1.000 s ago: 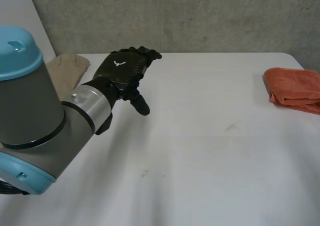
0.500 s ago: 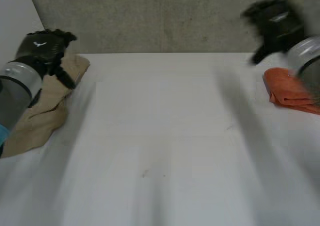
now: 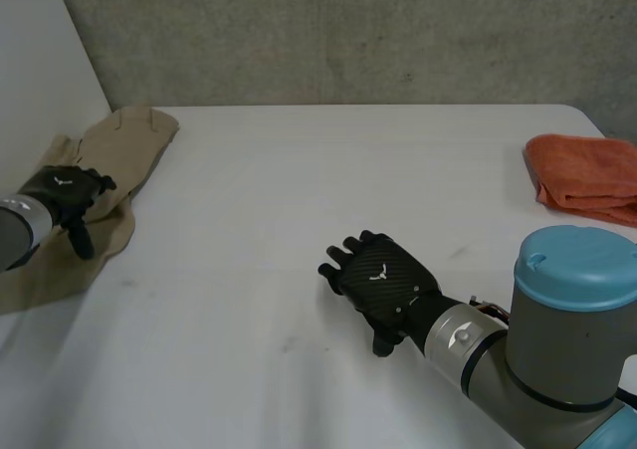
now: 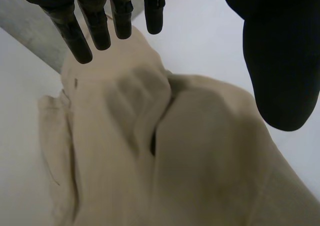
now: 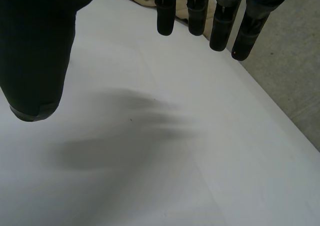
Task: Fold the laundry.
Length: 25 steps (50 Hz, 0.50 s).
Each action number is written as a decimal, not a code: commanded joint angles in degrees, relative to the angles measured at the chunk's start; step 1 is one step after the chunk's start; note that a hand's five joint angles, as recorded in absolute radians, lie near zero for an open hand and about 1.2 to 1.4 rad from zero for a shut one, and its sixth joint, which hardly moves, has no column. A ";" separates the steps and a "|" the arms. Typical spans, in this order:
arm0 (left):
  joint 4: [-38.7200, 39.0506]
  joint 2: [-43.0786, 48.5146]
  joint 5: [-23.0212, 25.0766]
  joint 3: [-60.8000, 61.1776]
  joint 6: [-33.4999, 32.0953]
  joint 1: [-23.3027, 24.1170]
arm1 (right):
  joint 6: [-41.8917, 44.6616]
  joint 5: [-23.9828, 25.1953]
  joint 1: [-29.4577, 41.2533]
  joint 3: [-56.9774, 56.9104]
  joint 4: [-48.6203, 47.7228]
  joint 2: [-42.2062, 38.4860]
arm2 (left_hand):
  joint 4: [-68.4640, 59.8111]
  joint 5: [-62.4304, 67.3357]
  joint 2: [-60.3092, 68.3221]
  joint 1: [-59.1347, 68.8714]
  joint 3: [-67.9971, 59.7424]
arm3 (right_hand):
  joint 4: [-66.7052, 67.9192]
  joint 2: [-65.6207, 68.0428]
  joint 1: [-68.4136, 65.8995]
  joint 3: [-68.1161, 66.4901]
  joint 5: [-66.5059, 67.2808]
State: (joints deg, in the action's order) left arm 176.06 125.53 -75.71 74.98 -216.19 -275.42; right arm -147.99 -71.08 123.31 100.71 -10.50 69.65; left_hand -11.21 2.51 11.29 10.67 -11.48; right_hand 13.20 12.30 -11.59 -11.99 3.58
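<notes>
The beige cloth [image 3: 124, 155] lies rumpled and unfolded at the 9 to 10 o'clock edge of the tabletop [image 3: 299, 170] — the laundry waiting to be folded. The left hand [image 3: 62, 192] hangs over its middle. Its wrist view shows the fingers [image 4: 100, 28] straight and spread away from the thumb [image 4: 280, 60], with nothing between them. Whether the palm touches the cloth I cannot tell. Placed there, it looks ready to pinch a ridge or an edge.

The right hand [image 3: 383, 278] is well apart from it, over bare tabletop at about 5 o'clock from the centre. It is palm down with fingers [image 5: 200, 10] straight and thumb wide, holding nothing — likely waiting where the cloth could be spread flat.

An orange towel [image 3: 587, 175] sits neatly folded at 3 o'clock, clear of the working space. By my reading, folding of the beige cloth has not begun; the next move calls for a grasp and a drag toward the centre.
</notes>
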 commanded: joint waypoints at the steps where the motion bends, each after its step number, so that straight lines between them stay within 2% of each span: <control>1: 0.16 2.78 -0.14 -0.71 -4.68 0.14 | -0.20 -0.02 -0.17 -0.16 -0.14 0.05 | -0.69 -0.62 0.60 1.22 -0.41 | -3.20 -2.30 1.59 1.99 -3.58; 14: 0.25 7.09 -1.28 -3.08 -5.65 0.23 | -0.20 -0.02 -1.23 0.28 -0.23 -0.13 | -10.28 8.97 10.19 10.81 -10.00 | -3.20 -2.30 1.59 1.99 -3.58; 25: 0.95 9.99 -6.56 -5.89 -5.74 0.76 | -0.20 -0.02 -1.58 0.63 -0.23 -0.13 | -25.74 24.44 25.66 26.28 -25.47 | -3.20 -2.30 1.59 1.99 -3.58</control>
State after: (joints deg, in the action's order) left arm 176.47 134.05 -79.86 70.59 -221.92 -274.81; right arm -148.18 -71.11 121.73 101.04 -10.73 69.53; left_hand -26.93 16.75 27.05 27.69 -26.96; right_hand 13.20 12.29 -11.59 -11.99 3.58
